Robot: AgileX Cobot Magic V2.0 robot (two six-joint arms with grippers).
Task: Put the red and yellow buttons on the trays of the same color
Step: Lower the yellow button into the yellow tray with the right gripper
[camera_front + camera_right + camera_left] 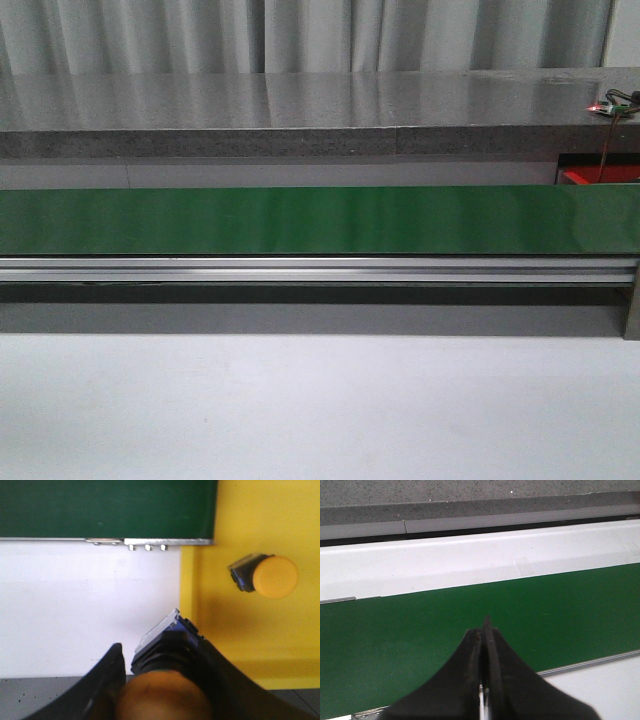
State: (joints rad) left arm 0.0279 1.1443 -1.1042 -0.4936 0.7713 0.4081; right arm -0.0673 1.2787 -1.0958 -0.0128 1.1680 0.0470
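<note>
Two yellow buttons were in sight, both in the right wrist view. One yellow button (pixel 265 575) lay on its side on the yellow tray (pixel 250 520), its round cap toward the tray's outer side and its dark body toward the belt end. The second yellow button (pixel 167 692) sat between the fingers of the right gripper (pixel 165 680), its orange-yellow cap nearest the camera and its dark body with a clear block sticking out past the fingertips. The right jaws were parted only by the width of that button and clamped on it, one finger on each side. The held button hung over the white table (pixel 75 605), just beside the inner rim of the tray, not yet above the tray floor.

One yellow tray showed; a red shape (pixel 600 176) at the far right of the front view, behind the belt, may be the red tray, though I could not tell.

One green belt (pixel 300 220) ran across the front view, bare of parts along its whole visible length. The left gripper (pixel 484 630) hung above it with its jaws pressed together, holding nothing.
</note>
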